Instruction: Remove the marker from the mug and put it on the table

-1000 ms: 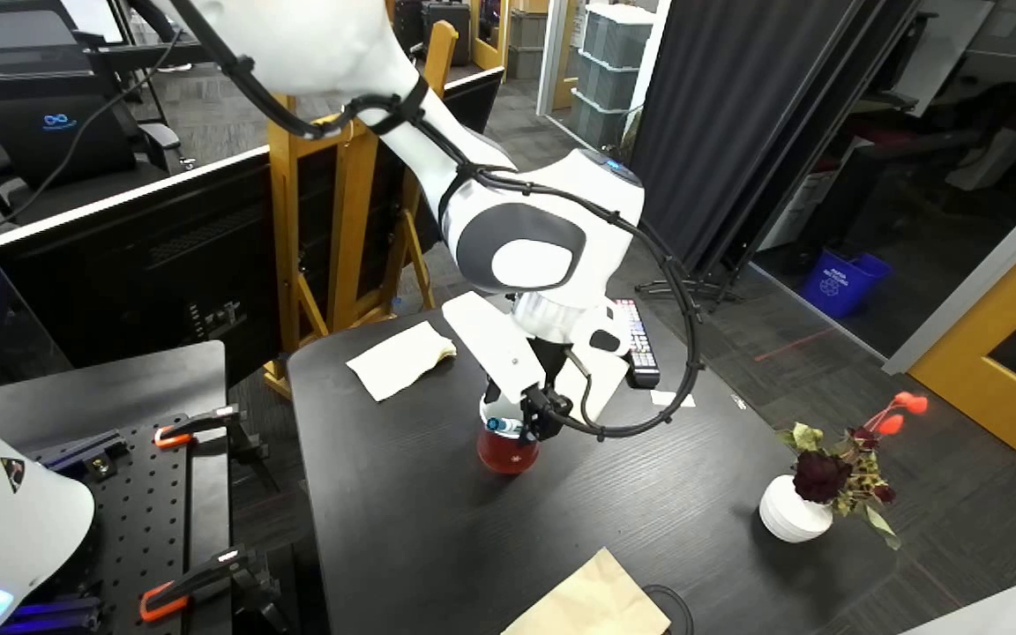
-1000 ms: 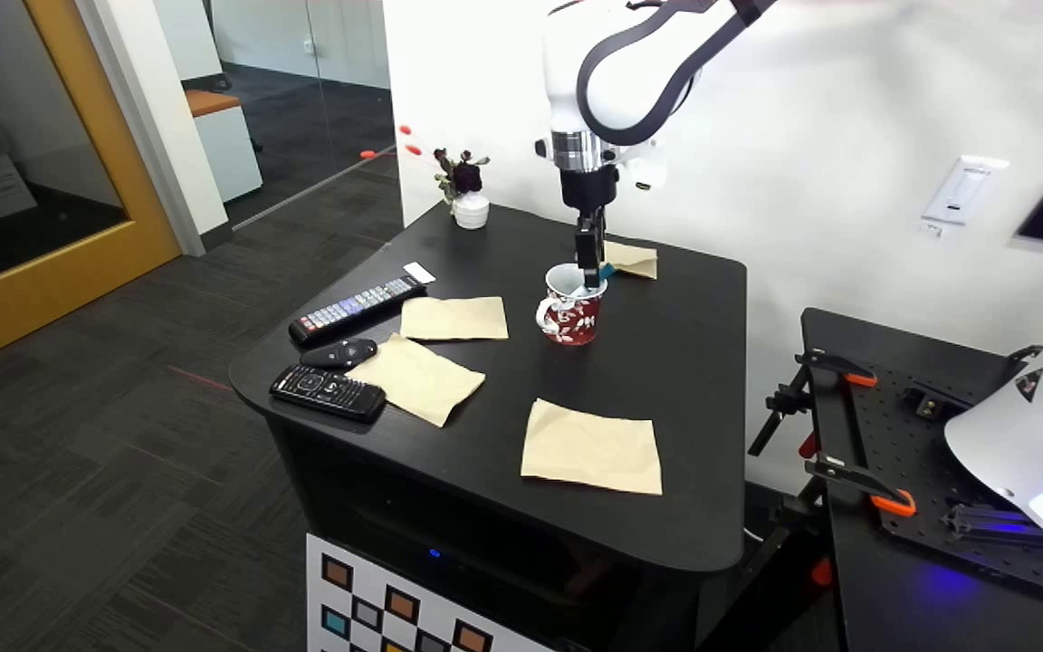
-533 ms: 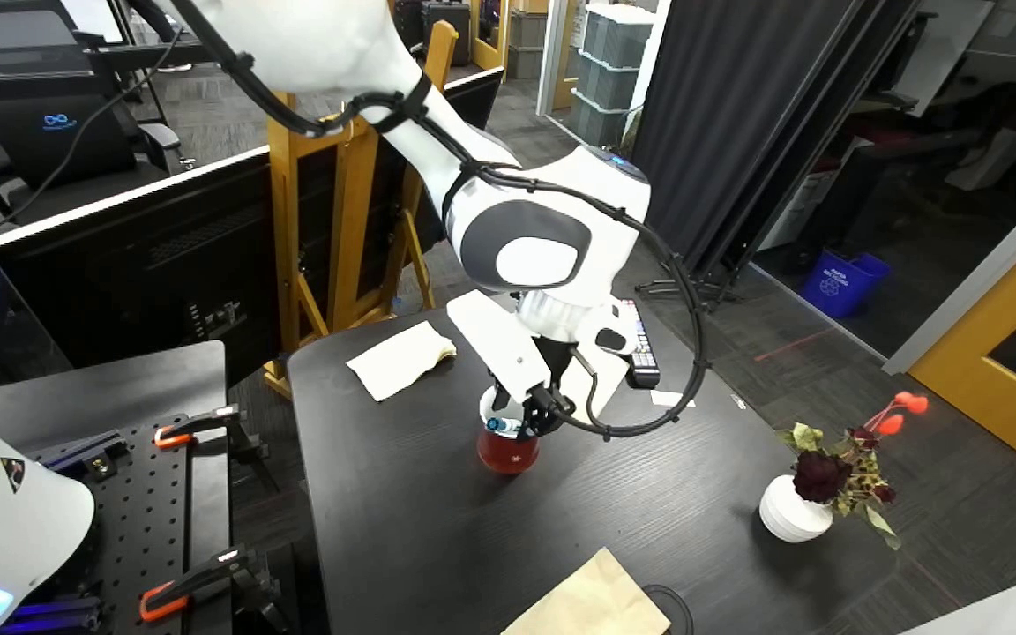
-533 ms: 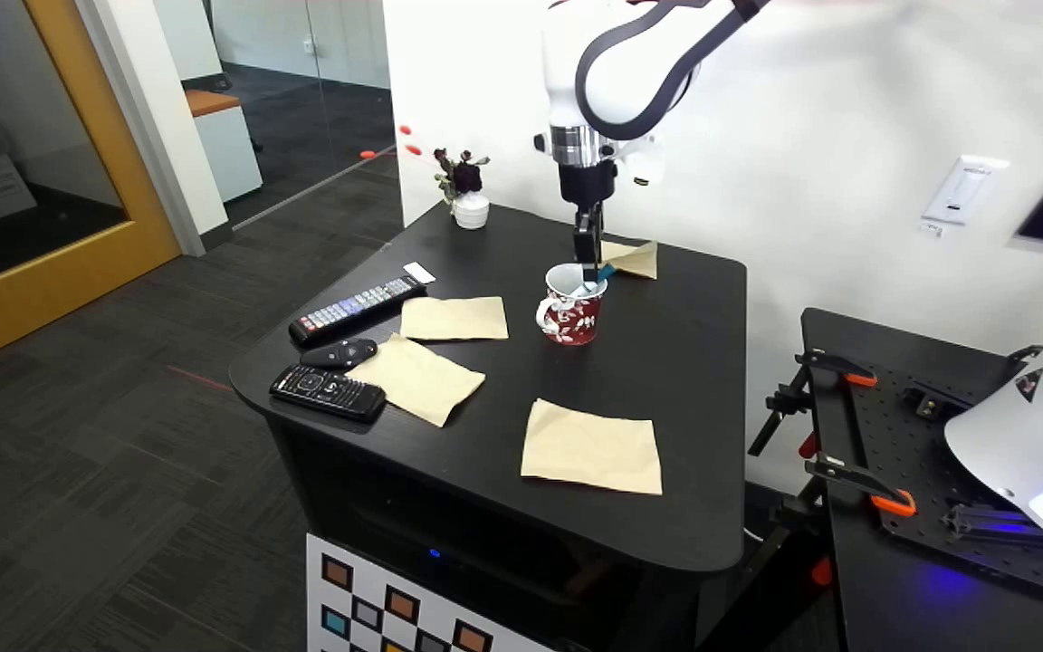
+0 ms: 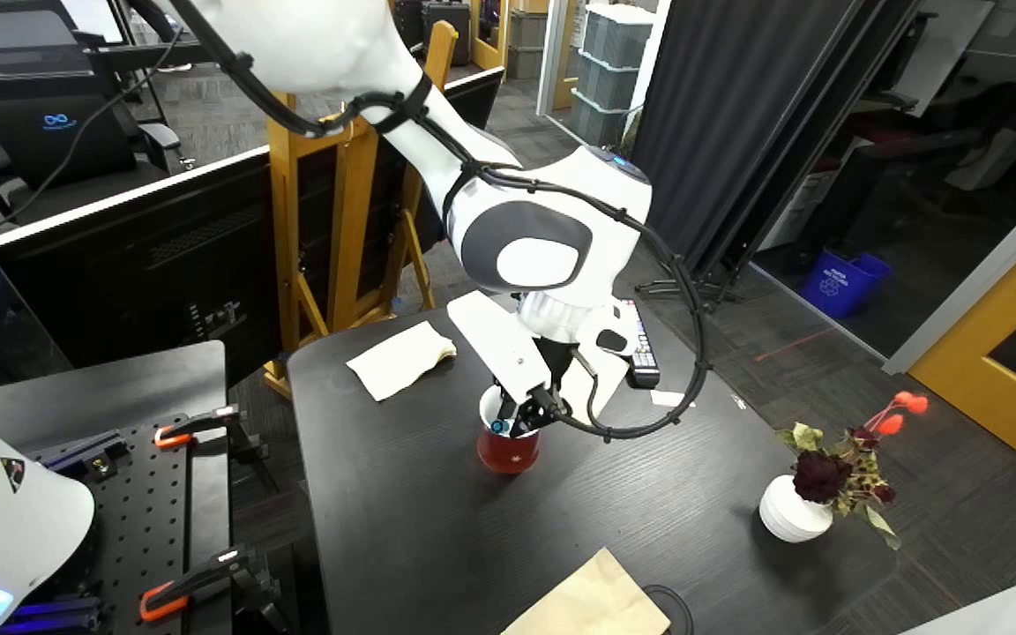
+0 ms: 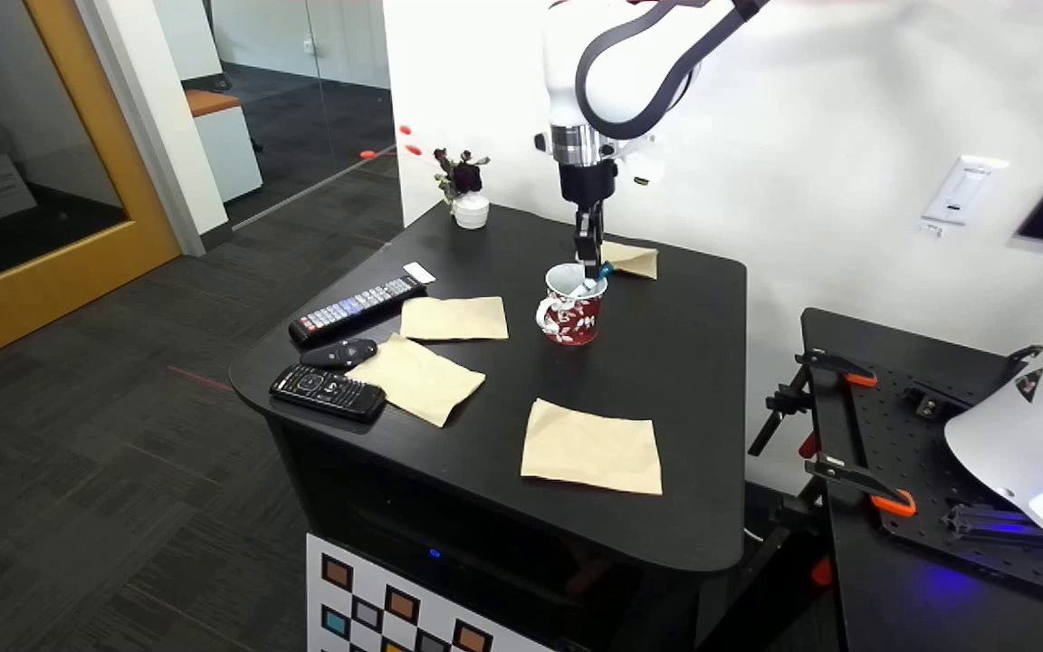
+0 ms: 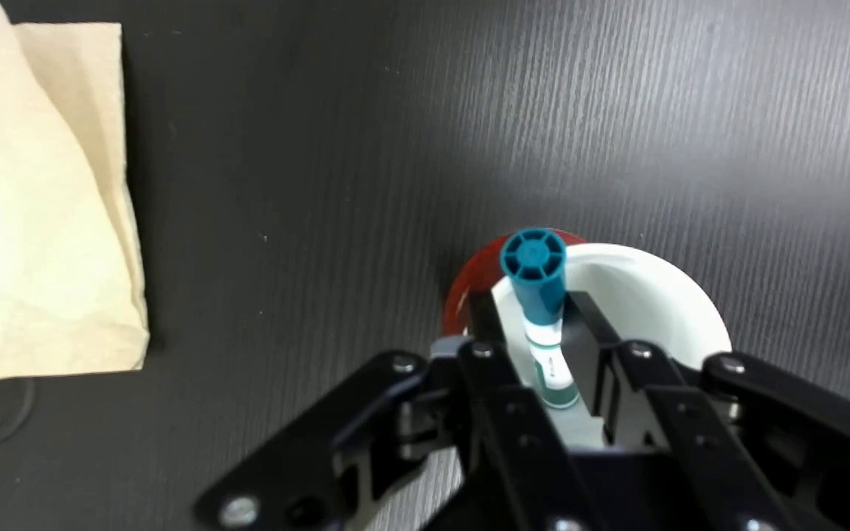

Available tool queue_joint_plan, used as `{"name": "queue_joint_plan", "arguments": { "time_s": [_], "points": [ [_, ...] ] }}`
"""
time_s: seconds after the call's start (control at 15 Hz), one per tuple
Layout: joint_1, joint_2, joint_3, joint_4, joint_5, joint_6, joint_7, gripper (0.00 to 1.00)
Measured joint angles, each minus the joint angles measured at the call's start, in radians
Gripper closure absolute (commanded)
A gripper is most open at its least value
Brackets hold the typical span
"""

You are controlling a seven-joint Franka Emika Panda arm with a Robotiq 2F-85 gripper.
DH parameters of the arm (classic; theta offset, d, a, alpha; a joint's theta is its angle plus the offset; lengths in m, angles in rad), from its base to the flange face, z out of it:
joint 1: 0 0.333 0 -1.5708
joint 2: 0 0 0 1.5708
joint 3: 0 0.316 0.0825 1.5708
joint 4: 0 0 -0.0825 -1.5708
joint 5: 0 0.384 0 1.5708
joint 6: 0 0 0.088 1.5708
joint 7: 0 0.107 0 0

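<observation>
The marker [image 7: 541,295], white with a teal end, leans in the mug [image 7: 661,295], its teal end sticking out past the rim. Red outside and white inside, the mug [image 6: 573,317] stands upright on the dark table [image 6: 657,362]. My gripper [image 7: 532,302] is over the mug's mouth, one finger on each side of the marker. Its jaws are only partly apart: a narrow gap shows left of the marker, while the right finger [image 7: 589,332] lies close against it or touches it. In an exterior view the fingers hide most of the marker [image 5: 499,427]. The marker's lower end is hidden.
Folded tan papers [image 6: 590,446] lie around the mug, one of them [image 7: 41,221] left in the wrist view. Black remotes [image 6: 329,391] lie near a table edge. A white flower pot [image 5: 795,509] stands at a corner. A wall [image 6: 847,181] rises behind the table.
The jaws have drawn together around the marker. The arm has moved very slightly. The marker's teal end has shifted a little; the mug has stayed in place.
</observation>
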Motion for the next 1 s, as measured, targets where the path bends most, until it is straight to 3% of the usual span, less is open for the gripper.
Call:
{"name": "queue_joint_plan", "arguments": {
  "time_s": [0.2, 0.27, 0.67, 1.0],
  "points": [
    [0.0, 0.0, 0.0, 0.0, 0.0, -0.001, 0.0, 0.59],
    [0.0, 0.0, 0.0, 0.0, 0.0, -0.002, 0.0, 0.52],
    [0.0, 0.0, 0.0, 0.0, 0.0, -0.01, 0.0, 0.62],
    [0.0, 0.0, 0.0, 0.0, 0.0, -0.016, 0.001, 0.55]
  ]
}}
